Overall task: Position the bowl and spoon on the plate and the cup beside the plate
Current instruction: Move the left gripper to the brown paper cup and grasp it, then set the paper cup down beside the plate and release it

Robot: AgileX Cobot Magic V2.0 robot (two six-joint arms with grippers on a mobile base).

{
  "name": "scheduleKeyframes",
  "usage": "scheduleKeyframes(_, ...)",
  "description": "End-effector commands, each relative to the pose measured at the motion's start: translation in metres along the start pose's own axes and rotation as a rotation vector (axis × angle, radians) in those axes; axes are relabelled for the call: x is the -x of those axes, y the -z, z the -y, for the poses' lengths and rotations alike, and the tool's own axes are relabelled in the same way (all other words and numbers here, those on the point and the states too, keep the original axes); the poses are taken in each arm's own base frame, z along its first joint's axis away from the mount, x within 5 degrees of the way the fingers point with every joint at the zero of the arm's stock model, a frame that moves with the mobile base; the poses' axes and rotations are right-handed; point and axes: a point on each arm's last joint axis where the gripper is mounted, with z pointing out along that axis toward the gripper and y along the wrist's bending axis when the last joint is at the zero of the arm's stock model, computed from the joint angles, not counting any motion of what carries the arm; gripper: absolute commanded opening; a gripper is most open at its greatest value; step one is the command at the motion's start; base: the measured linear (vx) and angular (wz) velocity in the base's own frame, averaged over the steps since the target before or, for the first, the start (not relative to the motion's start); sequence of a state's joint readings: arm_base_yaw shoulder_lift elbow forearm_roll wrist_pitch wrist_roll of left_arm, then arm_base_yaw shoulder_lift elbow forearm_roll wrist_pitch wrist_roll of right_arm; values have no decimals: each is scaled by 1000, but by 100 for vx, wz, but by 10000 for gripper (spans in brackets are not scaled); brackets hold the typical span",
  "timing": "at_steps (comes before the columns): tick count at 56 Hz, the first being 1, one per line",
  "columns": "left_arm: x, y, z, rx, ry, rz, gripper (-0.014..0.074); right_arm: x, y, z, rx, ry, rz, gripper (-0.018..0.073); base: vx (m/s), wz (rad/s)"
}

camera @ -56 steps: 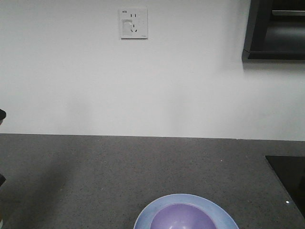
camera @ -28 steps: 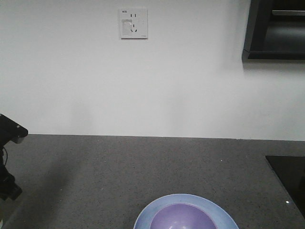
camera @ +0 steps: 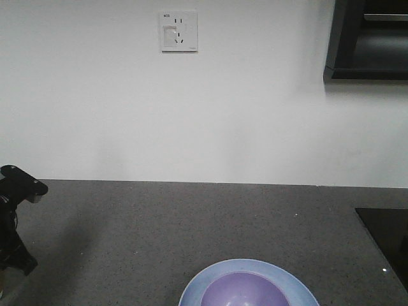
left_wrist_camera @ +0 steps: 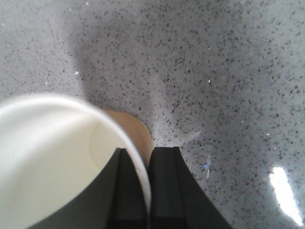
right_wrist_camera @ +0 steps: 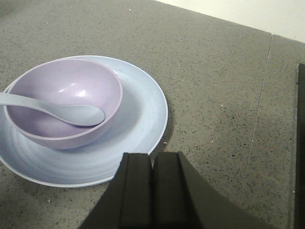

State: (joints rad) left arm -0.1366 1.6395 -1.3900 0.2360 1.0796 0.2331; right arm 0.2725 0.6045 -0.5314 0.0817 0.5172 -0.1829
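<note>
Grey speckled counter (camera: 159, 229) runs along a white wall with a socket plate (camera: 178, 30) up high; dark cabinet (camera: 366, 39) top right, black glossy panel (camera: 386, 239) at the counter's right edge.

Front view: plate (camera: 197, 284) sits at the bottom edge, bowl (camera: 245, 290) on it, both cut off by the frame. Left arm (camera: 14, 217) pokes in at the far left edge, dark, above the counter. Cup and spoon don't show here.

Left wrist view: left claw (left_wrist_camera: 148, 191) is clamped on the cup (left_wrist_camera: 52, 162), one finger inside the white interior, the other outside, rim wall pinched between them. Brown outer wall shows just past the rim. Only speckled counter beyond it; can't tell whether the cup's base touches it.

Right wrist view: right claw (right_wrist_camera: 153, 191) is closed, fingers pressed together, nothing between them, hanging above the counter just near of the plate (right_wrist_camera: 143, 133). Bowl (right_wrist_camera: 66, 102) sits on the plate, offset to its left. Spoon (right_wrist_camera: 57, 110) lies in the bowl, scoop on the bottom, handle over the left rim and out of frame.
</note>
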Motion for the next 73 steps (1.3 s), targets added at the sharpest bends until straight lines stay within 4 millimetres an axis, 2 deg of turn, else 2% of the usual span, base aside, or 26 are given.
scheduleKeyframes(1,2,22,-8,43,15,81,-9,15,5,2,-17,5,97,-8,0,0)
scheduleKeyframes(11,3,46,-7,7,57,151,-8,15,5,2,-17,5,97,-8,0,0)
scheduleKeyframes(20,13,86,9,-61,4,285,-6,15,5,2,-17,5,97,-8,0,0)
scheduleKeyframes(25,21,108,28,-85,-74,354,-4,15,5,2,-17,5,97,-8,0,0)
scheduleKeyframes(32,33,130,67,-136,-185,427,-3,15,5,2,-17,5,97,-8,0,0)
scheduleKeyframes(39,37,143,104,-202,-261,501,-3,15,5,2,-17,5,97,-8,0,0)
scheduleKeyframes(44,39,151,122,-261,-258,539,-3,15,5,2,-17,5,97,-8,0,0)
scheduleKeyframes(51,38,156,141,-334,-279,560,-3,15,5,2,-17,5,97,-8,0,0)
scheduleKeyframes(57,41,151,150,-347,-300,541,-3,15,5,2,-17,5,97,-8,0,0)
scheduleKeyframes(73,57,111,168,-361,-315,407,0,15,5,2,-17,5,97,-8,0,0)
